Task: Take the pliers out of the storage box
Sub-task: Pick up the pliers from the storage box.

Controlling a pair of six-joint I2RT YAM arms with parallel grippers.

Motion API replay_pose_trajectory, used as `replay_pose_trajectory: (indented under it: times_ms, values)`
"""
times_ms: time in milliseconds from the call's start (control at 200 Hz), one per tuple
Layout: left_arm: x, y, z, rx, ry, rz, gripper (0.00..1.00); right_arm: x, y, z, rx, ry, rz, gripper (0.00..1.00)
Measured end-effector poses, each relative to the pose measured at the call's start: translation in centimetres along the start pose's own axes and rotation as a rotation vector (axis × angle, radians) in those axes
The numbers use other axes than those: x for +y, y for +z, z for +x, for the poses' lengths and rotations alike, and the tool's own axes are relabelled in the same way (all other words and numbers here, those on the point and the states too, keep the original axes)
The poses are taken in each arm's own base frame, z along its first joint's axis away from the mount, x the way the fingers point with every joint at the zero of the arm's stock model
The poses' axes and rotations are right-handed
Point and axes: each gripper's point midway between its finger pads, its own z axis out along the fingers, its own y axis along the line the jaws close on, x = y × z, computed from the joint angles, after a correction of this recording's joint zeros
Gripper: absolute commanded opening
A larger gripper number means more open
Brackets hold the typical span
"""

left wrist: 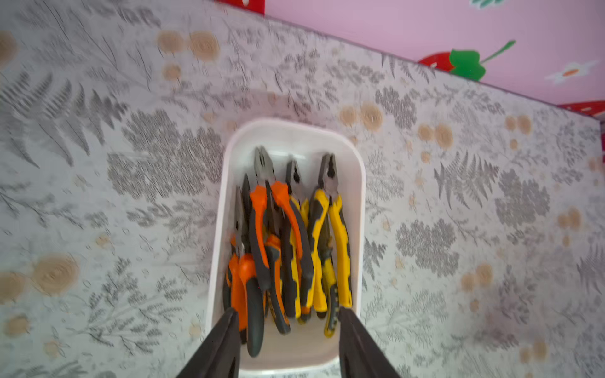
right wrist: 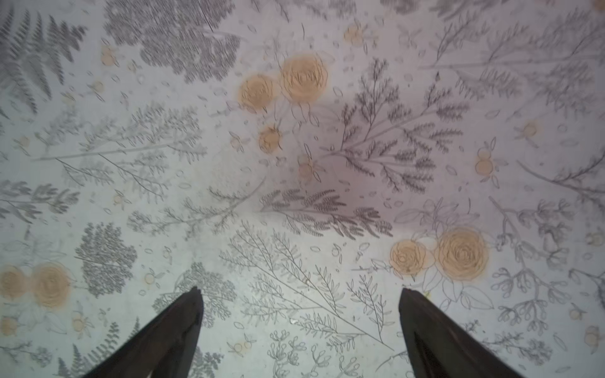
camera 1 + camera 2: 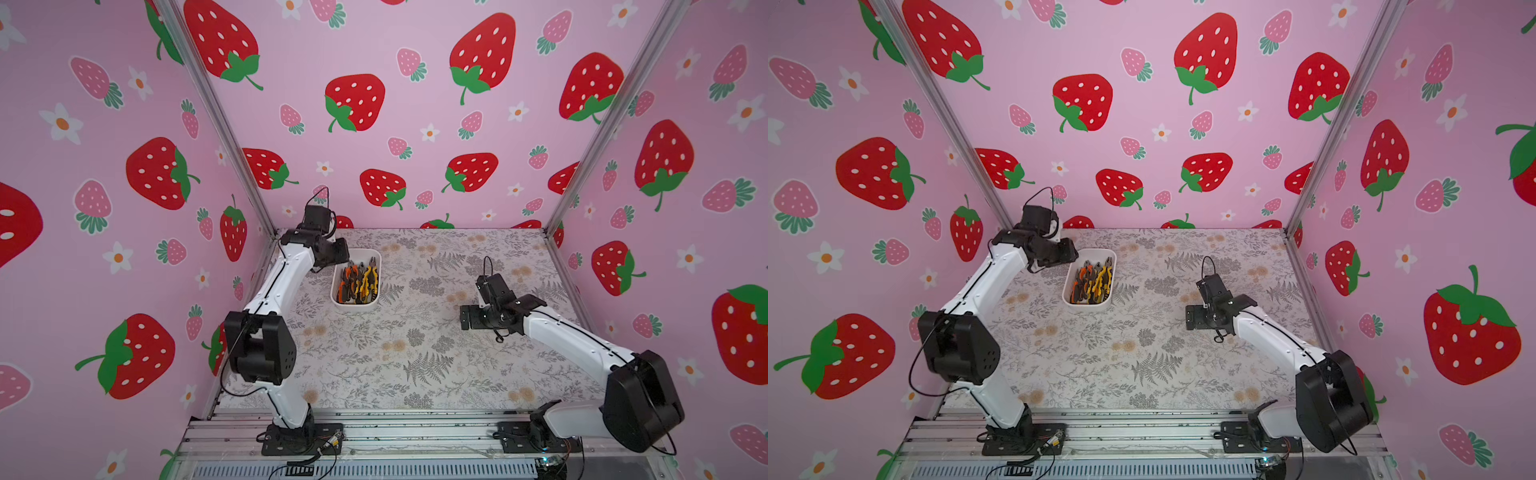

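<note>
The pliers (image 1: 288,248) look stiff and heavy, best gripped by their rubbery handles (image 1: 258,229). The left gripper (image 1: 288,329) stands part-open and the right gripper (image 2: 299,304) wide open. Both are empty.

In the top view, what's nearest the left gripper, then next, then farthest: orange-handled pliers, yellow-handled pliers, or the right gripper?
1. Orange-handled pliers, in the white plastic box, left arm's side.
2. Yellow-handled pliers, box's other side.
3. Right gripper, across the table.

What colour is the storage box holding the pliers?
The storage box is plain white, clearest in the left wrist view.
</note>
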Motion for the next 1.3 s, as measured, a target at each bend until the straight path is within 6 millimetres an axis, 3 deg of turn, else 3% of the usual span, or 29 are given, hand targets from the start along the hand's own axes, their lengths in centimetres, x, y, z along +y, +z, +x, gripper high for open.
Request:
replay_pose_trajectory:
  times_ms: [110,200,295,410,525,625,750,825,945,1060,1301]
  values:
    - [0.6,-0.6,6.8,0.063,-0.058,0.051,0.51,3.6,-1.5,-4.7,-0.068,-0.031,-0.054,0.98]
    - [0.8,-2.1,10.3,0.052,-0.096,0.083,0.52,7.5,-2.1,-8.2,-0.104,-0.065,-0.117,0.97]
    - [0.4,-4.2,11.2,-0.009,-0.108,0.119,0.53,12.0,-2.1,-11.2,-0.116,-0.106,-0.187,0.93]
    - [0.0,-5.9,10.4,-0.083,-0.101,0.136,0.53,17.8,-1.2,-14.4,-0.106,-0.17,-0.252,0.85]
    - [0.5,-6.0,10.3,-0.094,-0.109,0.109,0.53,23.0,0.2,-16.8,-0.112,-0.224,-0.301,0.64]
    - [1.1,-5.9,10.1,-0.101,-0.122,0.085,0.53,26.3,2.1,-17.0,-0.108,-0.277,-0.321,0.53]
    - [1.7,-5.9,9.9,-0.104,-0.143,0.071,0.53,28.3,4.8,-14.1,-0.059,-0.382,-0.313,0.49]
    - [1.9,-5.7,9.9,-0.098,-0.154,0.069,0.53,29.2,6.0,-12.4,-0.041,-0.444,-0.312,0.49]
    - [1.9,-5.5,10.0,-0.088,-0.162,0.073,0.53,30.6,7.4,-11.4,-0.063,-0.496,-0.33,0.54]
    - [1.7,-5.5,10.0,-0.087,-0.162,0.083,0.53,32.4,7.0,-12.2,-0.136,-0.518,-0.376,0.57]
    - [1.6,-5.6,10.1,-0.085,-0.162,0.09,0.53,34.6,7.0,-14.7,-0.26,-0.519,-0.424,0.53]
